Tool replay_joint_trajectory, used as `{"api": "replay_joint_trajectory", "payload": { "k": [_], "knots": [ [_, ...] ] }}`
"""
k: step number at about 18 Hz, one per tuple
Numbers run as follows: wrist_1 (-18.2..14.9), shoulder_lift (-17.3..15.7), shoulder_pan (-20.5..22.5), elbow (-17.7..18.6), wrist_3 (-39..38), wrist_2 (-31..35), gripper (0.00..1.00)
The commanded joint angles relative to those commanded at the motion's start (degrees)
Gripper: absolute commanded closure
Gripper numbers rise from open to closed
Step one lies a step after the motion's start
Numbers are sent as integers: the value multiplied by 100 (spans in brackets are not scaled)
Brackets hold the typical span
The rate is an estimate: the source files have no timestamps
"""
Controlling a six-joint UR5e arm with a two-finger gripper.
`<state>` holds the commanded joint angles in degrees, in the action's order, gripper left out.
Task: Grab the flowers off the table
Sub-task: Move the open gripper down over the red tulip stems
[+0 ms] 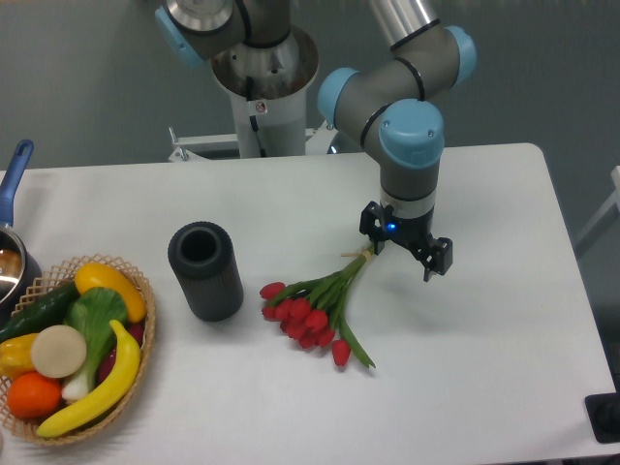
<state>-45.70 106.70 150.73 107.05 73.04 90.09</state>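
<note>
- Hand (401, 254) sits low at the stem ends of the flowers (312, 312); whether it pinches them I cannot tell
- Flowers lie on the tabletop (484, 339) beside a vase (205, 271)

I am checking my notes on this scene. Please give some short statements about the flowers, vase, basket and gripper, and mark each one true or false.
1. The flowers lie on the table. True.
2. The vase lies on its side. False: it stands upright, its opening facing up.
3. The gripper is over the stem ends, not over the red buds. True.
4. The basket is to the right of the flowers in the picture. False: it is at the far left, beyond the vase.
5. The flowers stand inside the vase. False: they lie beside it, apart from it.
</note>
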Motion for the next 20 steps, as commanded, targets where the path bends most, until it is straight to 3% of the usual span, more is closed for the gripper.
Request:
{"api": "replay_joint_trajectory", "payload": {
  "k": [7,10,12,20],
  "knots": [
    [0,52,-79,44,9,-18,0],
    [70,53,-79,333,9,-18,0],
    [298,88,-140,535,9,-18,0],
    [325,369,-378,589,-395,-26,0]
  ]
}}
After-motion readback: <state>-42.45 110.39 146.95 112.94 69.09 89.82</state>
